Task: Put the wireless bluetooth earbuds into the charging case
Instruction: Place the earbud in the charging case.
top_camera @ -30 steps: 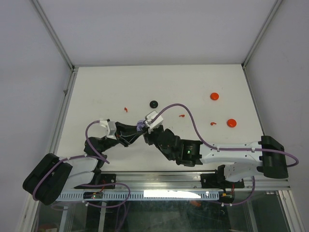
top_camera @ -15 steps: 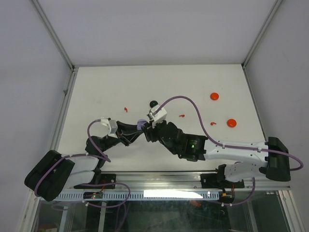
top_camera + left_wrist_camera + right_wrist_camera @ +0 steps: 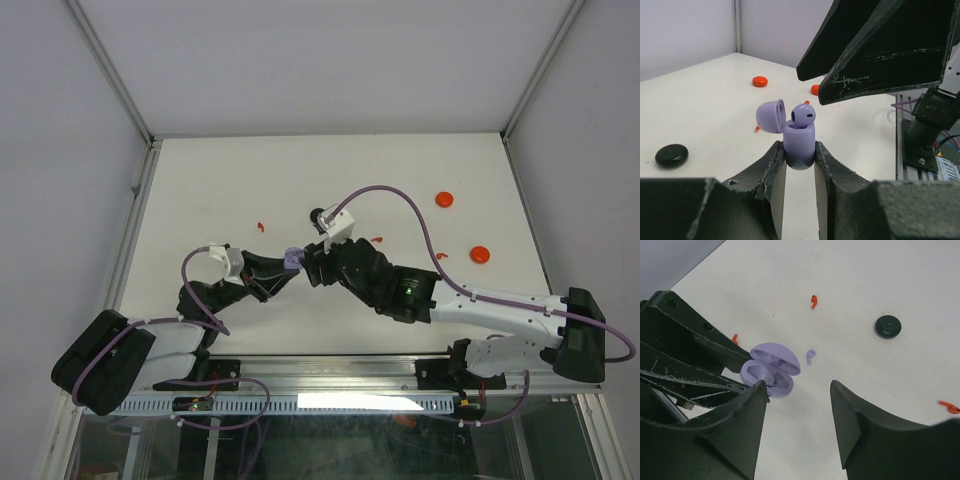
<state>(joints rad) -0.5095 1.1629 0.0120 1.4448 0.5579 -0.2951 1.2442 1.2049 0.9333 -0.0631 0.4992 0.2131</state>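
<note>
The left end effector (image 3: 799, 165) is closed on the lower half of a lavender charging case (image 3: 799, 145), holding it upright with the lid (image 3: 770, 116) flipped open. One lavender earbud (image 3: 803, 115) sits in the case with its rounded head standing above the rim, so it looks dropped in but perhaps not fully seated.

The right end effector (image 3: 797, 405) is open and holds nothing. Over the last second it has drawn back slightly from close beside the case, moving a little toward the far side; it now hangs just beside and above the case, fingers spread. This suggests it has just released the earbud into the case and is backing off.

From above, the case (image 3: 293, 258) is held over the middle of the tabletop (image 3: 200, 180), nearer the near edge, between the two end effectors.

In the right wrist view, a second lavender earbud (image 3: 810, 356) lies on the tabletop just beside the held case. It is probably the next piece to fetch. Red earbuds (image 3: 813, 301) lie scattered further out, one toward the left edge and others toward the right edge. A black round case (image 3: 888, 326) sits near the middle, and two red round cases (image 3: 443, 199) rest near the right edge. The task looks partly done for this case.
</note>
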